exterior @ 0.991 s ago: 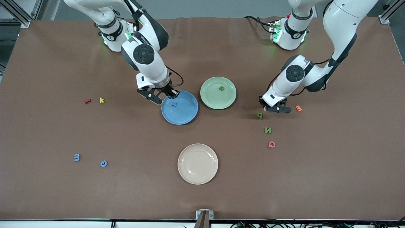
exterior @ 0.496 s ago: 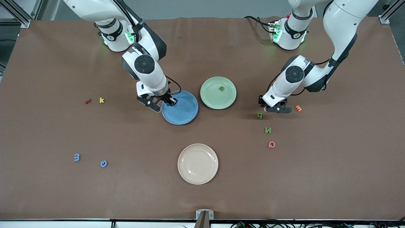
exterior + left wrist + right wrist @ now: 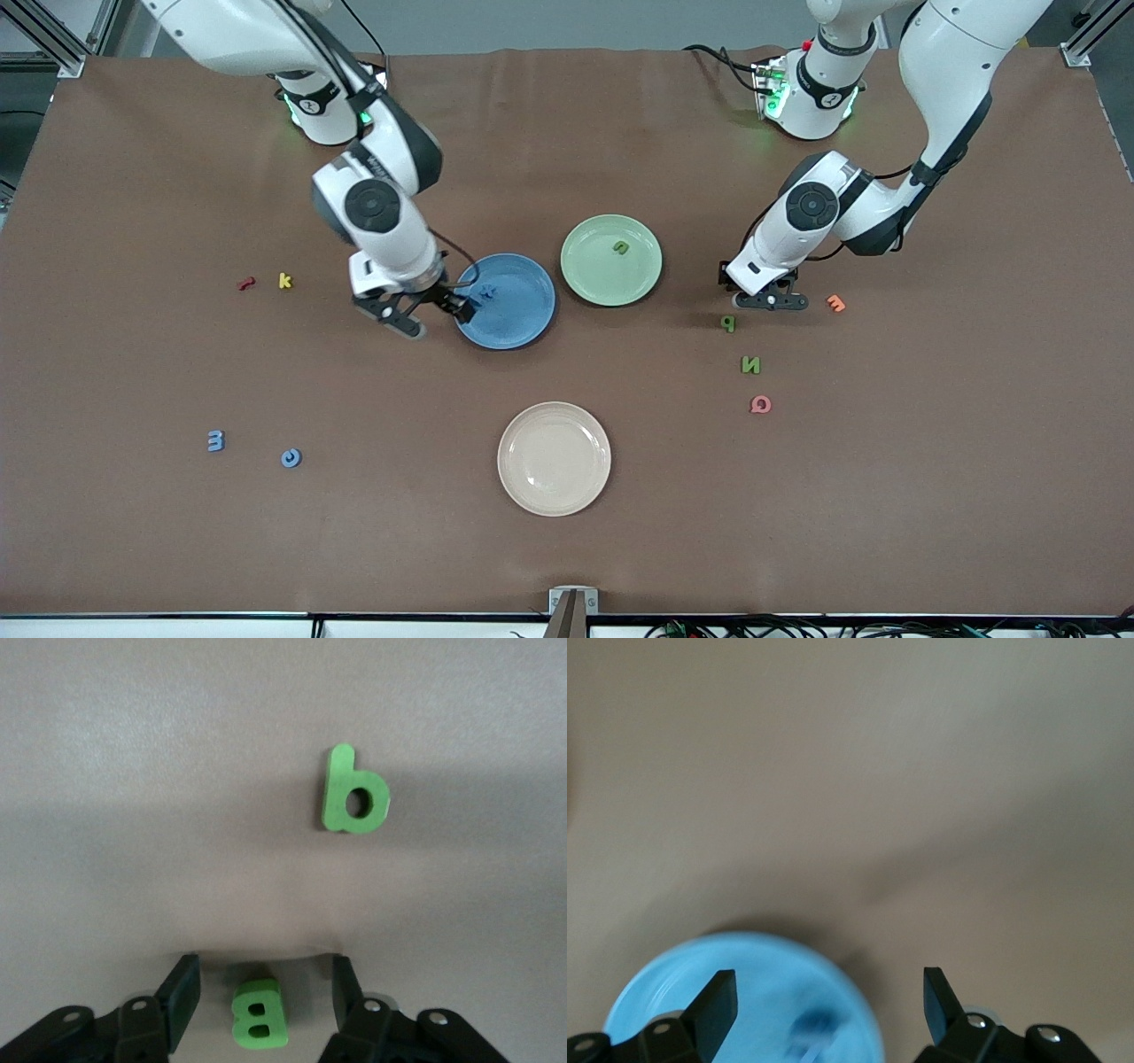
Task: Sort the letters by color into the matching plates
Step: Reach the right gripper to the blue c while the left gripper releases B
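A: Since a second ago my right gripper (image 3: 426, 315) is backing off the blue plate (image 3: 518, 321), jaws wide, empty; one blue letter (image 3: 488, 289) inside.

B: And left?

A: My left gripper (image 3: 263, 994) is hovering, spread around a green letter (image 3: 259, 1014). Eight letters remaining.

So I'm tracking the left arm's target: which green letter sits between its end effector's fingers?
The small green toy letter B, flat on the table between the open left end effector; the green letter with a loop lies clear.
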Tool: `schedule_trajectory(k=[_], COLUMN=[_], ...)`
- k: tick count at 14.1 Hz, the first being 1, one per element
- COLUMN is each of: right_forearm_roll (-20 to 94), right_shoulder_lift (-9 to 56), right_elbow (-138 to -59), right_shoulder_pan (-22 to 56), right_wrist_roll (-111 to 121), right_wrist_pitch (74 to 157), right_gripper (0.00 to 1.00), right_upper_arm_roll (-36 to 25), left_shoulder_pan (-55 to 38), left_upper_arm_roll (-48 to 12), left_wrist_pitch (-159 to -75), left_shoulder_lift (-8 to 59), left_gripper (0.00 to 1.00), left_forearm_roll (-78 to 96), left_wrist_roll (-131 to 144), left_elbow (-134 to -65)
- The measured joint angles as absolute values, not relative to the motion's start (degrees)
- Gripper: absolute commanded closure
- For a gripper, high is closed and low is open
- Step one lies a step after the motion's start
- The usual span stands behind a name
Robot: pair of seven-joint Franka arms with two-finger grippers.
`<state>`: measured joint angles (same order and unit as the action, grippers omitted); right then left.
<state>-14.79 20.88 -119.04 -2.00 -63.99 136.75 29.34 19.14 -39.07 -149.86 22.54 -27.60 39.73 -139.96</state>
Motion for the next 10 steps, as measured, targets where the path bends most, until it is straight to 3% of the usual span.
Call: schedule_trajectory(k=[3, 5, 10], right_forearm_roll=[-15.6, -18.1, -21.1], right_shoulder_lift=[22.5, 24.9, 32.9], right_elbow=[-117.4, -115.3, -106.8], right_shoulder_pan=[-10.6, -15.3, -18.8], right_wrist_roll=[-49.7, -43.1, -32.0], right_wrist_pitch=[136.8, 136.8, 136.8], right_gripper=[0.38, 0.38, 0.38], right_upper_arm_roll=[29.0, 28.8, 26.7], left_shoulder_pan=[19.1, 19.1, 19.0], left_upper_arm_roll=[-39.2, -39.5, -39.8], left_wrist_pitch=[-149.1, -149.0, -148.3], left_shoulder_lift=[22.5, 22.4, 22.2], left_gripper=[0.6, 0.72, 0.82], left_forearm_roll=[-27.6, -27.6, -27.6], left_wrist_roll=[40.0, 40.8, 42.2], left_elbow=[-140.0, -139.9, -139.7])
